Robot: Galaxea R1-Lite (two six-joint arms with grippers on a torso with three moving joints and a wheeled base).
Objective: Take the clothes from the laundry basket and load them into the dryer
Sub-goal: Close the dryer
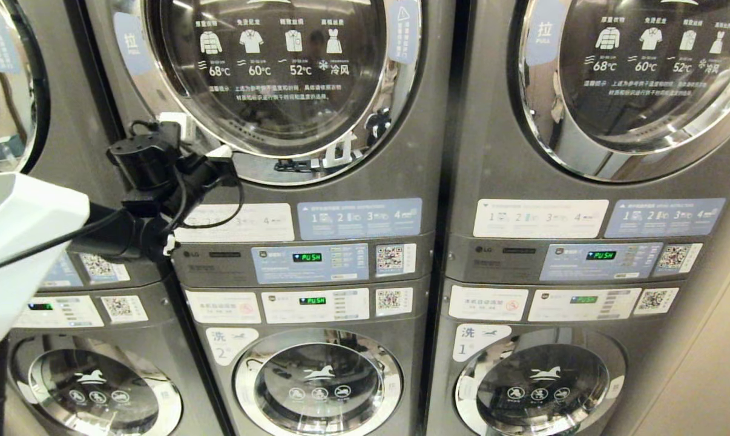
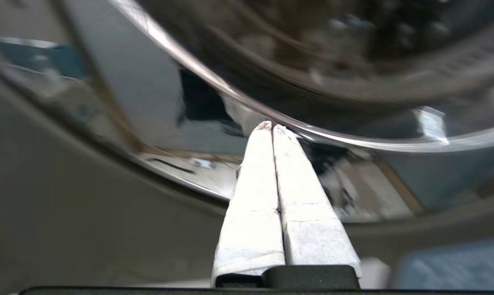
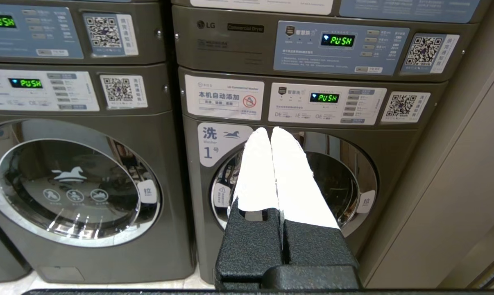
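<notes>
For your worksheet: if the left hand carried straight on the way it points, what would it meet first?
Most likely the chrome door rim of the upper dryer; the shut left hand points at its lower-left edge, though depth is unclear.

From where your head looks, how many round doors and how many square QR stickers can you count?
Round doors: 6
QR stickers: 6
Total: 12

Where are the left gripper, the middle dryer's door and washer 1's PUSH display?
left gripper [image 2: 271, 126]: left wrist view, between its shut fingertips.
middle dryer's door [image 1: 280, 175]: head view, lower chrome rim.
washer 1's PUSH display [image 3: 324, 97]: right wrist view, green letters.
</notes>
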